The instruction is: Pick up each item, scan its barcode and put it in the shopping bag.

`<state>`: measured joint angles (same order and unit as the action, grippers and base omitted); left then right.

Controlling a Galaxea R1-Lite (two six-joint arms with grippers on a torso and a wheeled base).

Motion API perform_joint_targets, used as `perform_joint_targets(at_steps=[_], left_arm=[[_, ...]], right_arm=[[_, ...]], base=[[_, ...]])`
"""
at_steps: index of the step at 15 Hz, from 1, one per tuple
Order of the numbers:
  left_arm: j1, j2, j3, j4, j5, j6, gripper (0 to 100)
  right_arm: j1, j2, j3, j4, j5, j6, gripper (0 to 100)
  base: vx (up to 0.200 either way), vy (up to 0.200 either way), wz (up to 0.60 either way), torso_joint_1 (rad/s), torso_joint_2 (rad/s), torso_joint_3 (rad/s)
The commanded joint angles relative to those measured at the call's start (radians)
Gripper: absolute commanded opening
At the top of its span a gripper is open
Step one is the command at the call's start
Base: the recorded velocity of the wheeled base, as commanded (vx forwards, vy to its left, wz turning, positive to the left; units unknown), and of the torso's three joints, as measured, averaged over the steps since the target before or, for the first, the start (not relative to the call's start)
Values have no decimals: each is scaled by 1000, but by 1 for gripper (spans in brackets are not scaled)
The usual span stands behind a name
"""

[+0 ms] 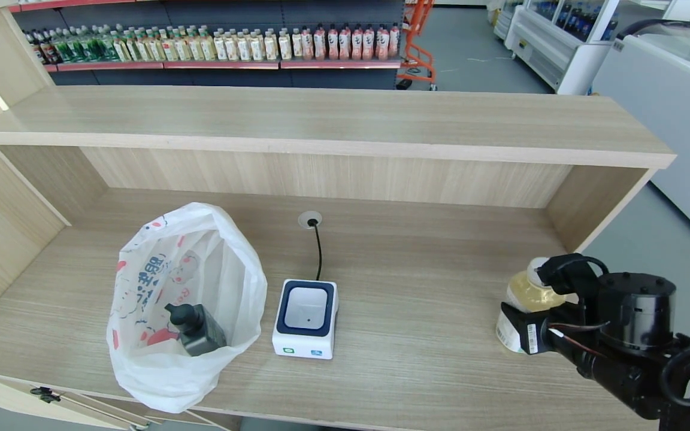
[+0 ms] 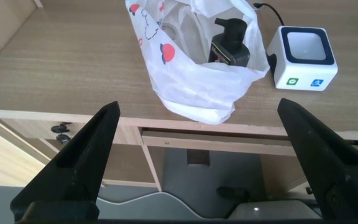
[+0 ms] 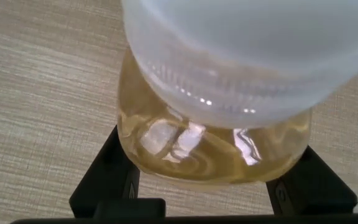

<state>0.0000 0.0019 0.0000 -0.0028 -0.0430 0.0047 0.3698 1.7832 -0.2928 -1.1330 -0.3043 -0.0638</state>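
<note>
A bottle of yellow liquid (image 1: pixel 524 292) with a white cap stands on the counter's right end. My right gripper (image 1: pixel 533 305) is around it, one finger on each side of its body (image 3: pixel 213 155), shut on it. The white shopping bag (image 1: pixel 201 257) stands open at the front left with a dark pump bottle (image 1: pixel 196 329) inside. The white and blue scanner (image 1: pixel 305 326) sits beside the bag, in the middle. My left gripper (image 2: pixel 197 112) is open and holds nothing; it hangs in front of and above the counter edge, facing the bag (image 2: pixel 194 81).
The wooden counter (image 1: pixel 417 287) is walled at the back and on both sides, with a raised shelf (image 1: pixel 321 120) above. The scanner's black cable (image 1: pixel 319 251) runs to a hole in the counter. A drawer handle (image 2: pixel 61 129) sits below the front edge.
</note>
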Motion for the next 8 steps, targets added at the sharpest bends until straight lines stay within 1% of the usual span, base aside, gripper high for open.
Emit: perform_joint_targets(at_steps=[1, 3, 4, 8], left_arm=[[0, 0, 0, 0, 0, 0, 100], [0, 0, 0, 0, 0, 0, 100], [0, 0, 0, 0, 0, 0, 100], [0, 0, 0, 0, 0, 0, 100]], right_arm=[[-3, 64, 0, -59, 28, -2, 0], [-3, 64, 0, -83, 86, -2, 0], [-3, 56, 0, -87, 148, -1, 0], [-15, 58, -2, -114, 165, 2, 0]], base=[[0, 0, 0, 0, 0, 0], [0, 0, 0, 0, 0, 0], [0, 0, 0, 0, 0, 0], [0, 0, 0, 0, 0, 0]])
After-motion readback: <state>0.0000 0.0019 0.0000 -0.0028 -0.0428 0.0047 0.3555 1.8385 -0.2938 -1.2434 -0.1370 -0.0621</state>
